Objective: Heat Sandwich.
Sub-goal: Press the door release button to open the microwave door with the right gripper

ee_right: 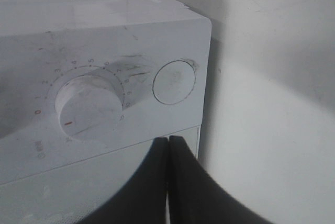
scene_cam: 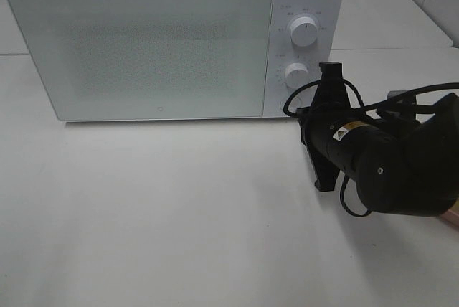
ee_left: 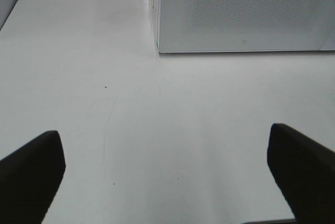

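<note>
The white microwave (scene_cam: 143, 41) stands at the back of the table with its door shut. The sandwich is not in view. My right gripper (scene_cam: 307, 115) is shut and empty, turned on its side, with its tips close to the bottom of the microwave's control panel. In the right wrist view the shut fingers (ee_right: 152, 182) point at the panel just under a timer dial (ee_right: 89, 103) and a round button (ee_right: 174, 81). My left gripper (ee_left: 165, 145) is open and empty over the bare table, in front of the microwave's left corner (ee_left: 157, 46). It is out of the exterior high view.
The panel has an upper dial (scene_cam: 304, 31) and a lower dial (scene_cam: 295, 74). The right arm (scene_cam: 401, 163) and its cables cover the table's right side. A pinkish sliver (scene_cam: 452, 218) shows under the arm at the right edge. The white table (scene_cam: 158, 214) lies in front.
</note>
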